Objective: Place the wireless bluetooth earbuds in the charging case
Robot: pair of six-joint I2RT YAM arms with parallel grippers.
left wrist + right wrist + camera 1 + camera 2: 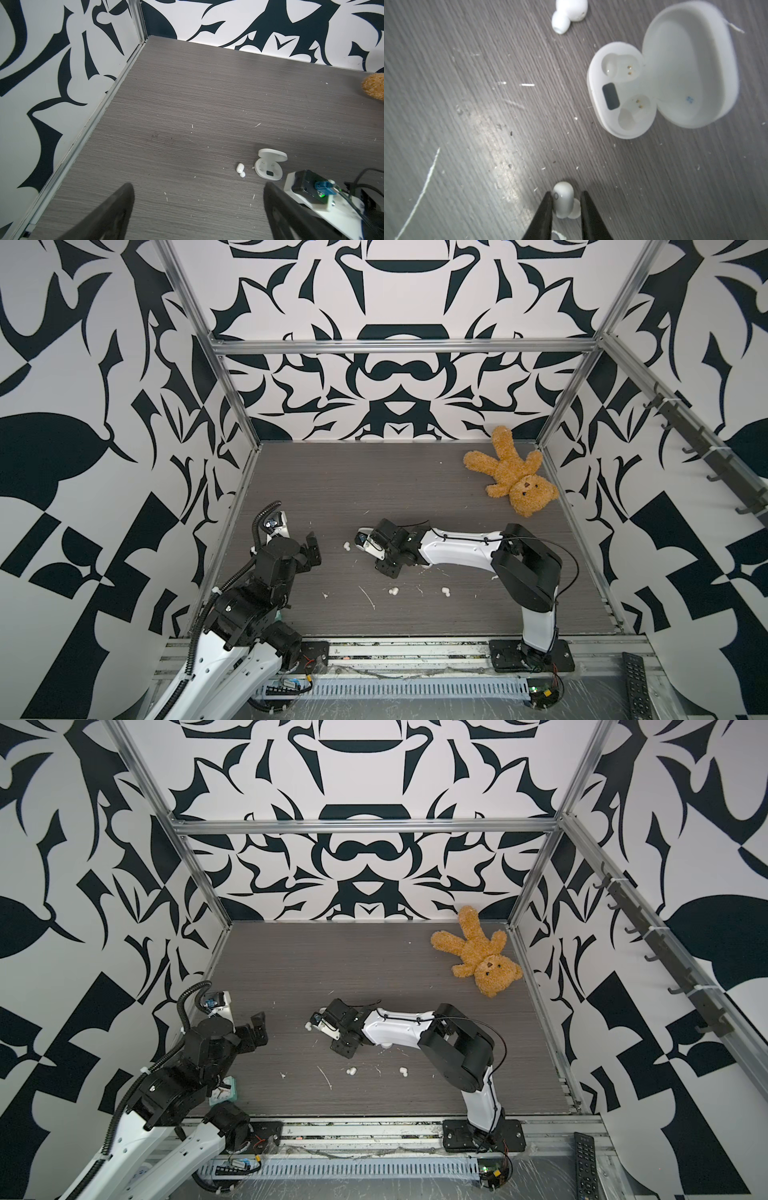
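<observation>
The right gripper hides most of the open charging case in both top views. The right wrist view cuts off the left earbud.

4 earbuds lie on the bench, 0 in the case's 2 sockets: that 1, the middle-near earbud, the right-near earbud, and the 4th earbud between the narrowly parted right jaws, grip unclear.

The right arm stretches low leftward. The left gripper hovers, jaws wide, empty.

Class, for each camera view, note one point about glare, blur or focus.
Right wrist view: pale glare on the table, lid of the open charging case soft, the earbud at the right tool sharper. Left wrist view: the left tool has dark, blurred fingers. Both top views: even light, teddy bear in focus.
</observation>
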